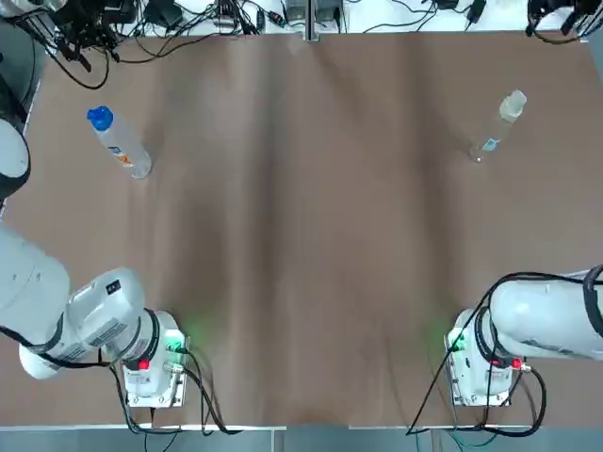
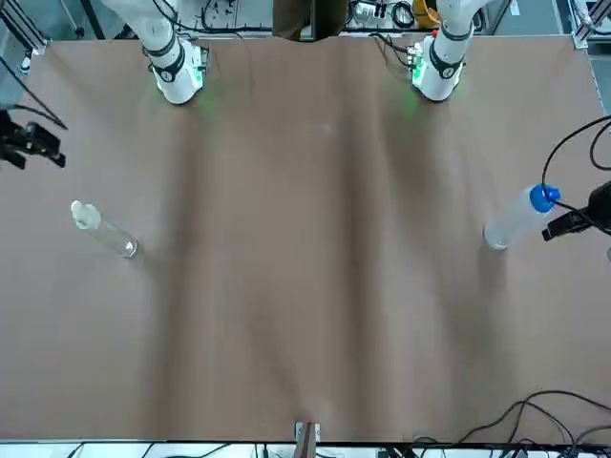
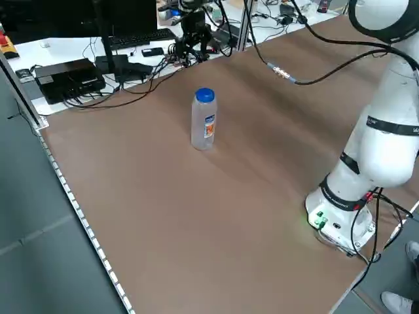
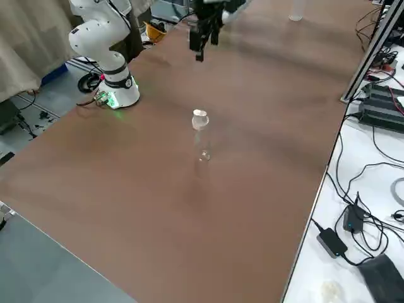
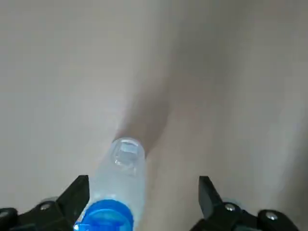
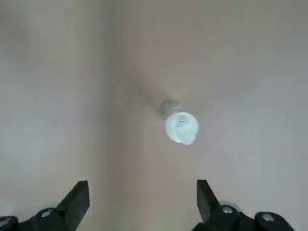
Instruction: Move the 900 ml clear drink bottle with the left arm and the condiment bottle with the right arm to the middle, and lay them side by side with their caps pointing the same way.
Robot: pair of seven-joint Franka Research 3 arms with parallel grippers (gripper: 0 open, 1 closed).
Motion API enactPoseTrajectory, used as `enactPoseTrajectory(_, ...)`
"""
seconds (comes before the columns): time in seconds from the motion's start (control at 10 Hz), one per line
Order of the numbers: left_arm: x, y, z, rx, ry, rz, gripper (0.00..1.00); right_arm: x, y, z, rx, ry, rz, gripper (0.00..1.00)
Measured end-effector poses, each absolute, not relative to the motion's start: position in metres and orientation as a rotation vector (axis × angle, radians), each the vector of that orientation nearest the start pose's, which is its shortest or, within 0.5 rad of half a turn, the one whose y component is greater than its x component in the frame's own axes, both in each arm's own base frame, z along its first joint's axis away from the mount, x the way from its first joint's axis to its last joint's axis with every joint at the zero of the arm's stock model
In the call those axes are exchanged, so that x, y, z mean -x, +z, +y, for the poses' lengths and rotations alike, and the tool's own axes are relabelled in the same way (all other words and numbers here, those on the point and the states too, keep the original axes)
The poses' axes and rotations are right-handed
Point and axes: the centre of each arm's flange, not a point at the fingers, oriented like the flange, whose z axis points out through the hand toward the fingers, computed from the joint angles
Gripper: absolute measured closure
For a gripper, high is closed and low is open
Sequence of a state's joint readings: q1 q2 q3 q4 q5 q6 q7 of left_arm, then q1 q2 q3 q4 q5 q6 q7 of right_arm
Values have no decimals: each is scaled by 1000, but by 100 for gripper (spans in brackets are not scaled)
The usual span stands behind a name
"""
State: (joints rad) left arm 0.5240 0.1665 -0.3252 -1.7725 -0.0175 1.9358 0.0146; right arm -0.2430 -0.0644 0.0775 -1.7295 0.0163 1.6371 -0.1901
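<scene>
Top view: 900 ml clear drink bottle (image 1: 120,144) is standing upright, blue cap up, on the table (image 1: 301,245) near its far left corner, well off the table's middle. Condiment bottle (image 1: 497,129) is standing upright too, pale cap up, near the table's far right corner, well apart from the drink bottle. Neither is lying down and nothing is touching either one. Left gripper (image 5: 143,185) is hovering above the drink bottle with fingers spread wide and nothing between them. The left wrist view is looking down on the blue cap close to one fingertip, and the front view is showing the gripper just beside the cap at the table's right edge. Right gripper (image 6: 142,188) is hovering above the condiment bottle over the table's right side, fingers also spread wide and holding nothing. The right wrist view is showing the bottle's cap from above, clear of both fingertips. Left arm base (image 1: 151,363) and right arm base (image 1: 480,363) are sitting at the table's near edge, each one glowing green. Cables (image 1: 141,24) are running along the white surface past the table's far edge.
</scene>
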Motion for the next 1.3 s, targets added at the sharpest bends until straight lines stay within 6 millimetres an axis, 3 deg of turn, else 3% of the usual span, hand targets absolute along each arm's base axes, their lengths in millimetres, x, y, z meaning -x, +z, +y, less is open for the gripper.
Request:
enactPoseTrajectory(0.2, -574, 448, 121, 3166, -82, -308, 0, -534, 552, -101, 3127, 18, -48, 1)
enactPoseTrajectory(0.5, -547, 437, 114, 3142, -78, -287, 0, -539, 512, -101, 3151, -34, -105, 1)
enactPoseTrajectory(0.8, -534, 432, 146, 3143, -62, -231, 0, -540, 469, -103, 3152, -60, -221, 2)
enactPoseTrajectory(0.9, -530, 426, 153, 3145, -47, -222, 0, -538, 458, -105, 3150, -52, -243, 2)
enactPoseTrajectory(1.3, -519, 408, 146, 3138, -57, -207, 0, -534, 433, -108, 3174, -32, -296, 4)
